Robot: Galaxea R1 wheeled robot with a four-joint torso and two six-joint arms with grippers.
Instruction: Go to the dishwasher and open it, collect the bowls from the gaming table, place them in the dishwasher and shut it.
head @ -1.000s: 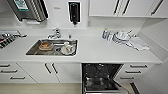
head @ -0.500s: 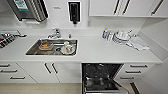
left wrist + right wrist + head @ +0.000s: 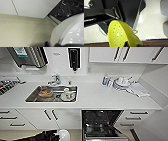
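White tabletop (image 3: 100,97) runs across the kitchen wall, a steel sink (image 3: 31,97) sunk into it with a faucet (image 3: 55,79) behind. Inside the sink sit an orange-brown item (image 3: 45,92) and a white cup (image 3: 66,94). Toward the right end of the tabletop, a stack of white dishes (image 3: 121,82) stands beside a small bottle (image 3: 105,79) and a folded cloth (image 3: 139,89). A black dispenser (image 3: 74,58) hangs on the wall above; white cupboards (image 3: 112,54) line the top right.

Dishwasher (image 3: 101,122) sits under the tabletop right of the sink, between the white cabinet doors (image 3: 50,118) and a bank of drawers (image 3: 135,118). It stands open: dark interior and racks exposed, door dropped forward.

Left arm comes in low, just left of the open dishwasher, carrying a white bowl (image 3: 63,135). From the left wrist, that bowl (image 3: 70,32) looms large and tilted over the beige floor (image 3: 22,31), close to the open machine's edge. Left fingers: cannot tell whether spread or pressed.

From the right wrist, a yellow-green bowl (image 3: 120,35) with small speckles sits close against the camera, dark robot parts behind it, pale floor (image 3: 150,25) beyond. Right fingers: cannot tell either.
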